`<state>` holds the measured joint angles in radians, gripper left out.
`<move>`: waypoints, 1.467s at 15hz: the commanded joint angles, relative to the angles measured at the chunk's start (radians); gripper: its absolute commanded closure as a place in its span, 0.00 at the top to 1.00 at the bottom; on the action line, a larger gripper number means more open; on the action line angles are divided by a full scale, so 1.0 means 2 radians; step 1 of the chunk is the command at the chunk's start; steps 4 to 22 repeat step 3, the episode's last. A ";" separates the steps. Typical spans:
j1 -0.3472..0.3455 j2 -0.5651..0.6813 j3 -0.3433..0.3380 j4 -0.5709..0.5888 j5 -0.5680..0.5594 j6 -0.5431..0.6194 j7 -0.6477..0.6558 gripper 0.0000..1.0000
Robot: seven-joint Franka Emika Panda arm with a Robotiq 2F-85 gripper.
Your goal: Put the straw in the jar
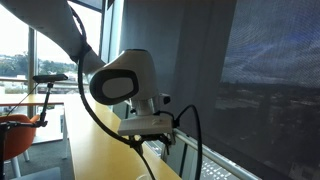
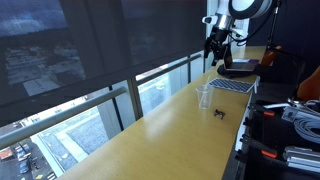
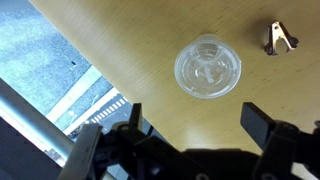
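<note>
A clear plastic jar (image 3: 208, 68) stands upright on the wooden counter, seen from straight above in the wrist view. It also shows in an exterior view (image 2: 204, 96). My gripper (image 3: 198, 120) is open and empty, with both fingers spread wide just below the jar in the wrist view. In an exterior view the gripper (image 2: 218, 50) hangs high above the counter, well above and beyond the jar. No straw shows in any view.
A small metal staple remover (image 3: 281, 37) lies on the counter near the jar, also in an exterior view (image 2: 220, 111). A laptop (image 2: 233, 85) lies further along the counter. A window with a railing (image 2: 120, 95) runs along the counter's edge.
</note>
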<state>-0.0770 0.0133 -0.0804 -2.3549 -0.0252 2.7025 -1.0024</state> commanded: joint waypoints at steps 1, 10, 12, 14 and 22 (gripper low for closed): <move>-0.001 0.000 0.001 0.000 -0.002 0.000 0.002 1.00; -0.001 0.000 0.001 0.000 -0.002 0.000 0.003 1.00; -0.001 0.000 0.001 0.000 -0.002 0.000 0.003 1.00; -0.001 0.000 0.001 0.000 -0.002 0.000 0.003 1.00; -0.001 0.000 0.001 0.000 -0.002 0.000 0.003 1.00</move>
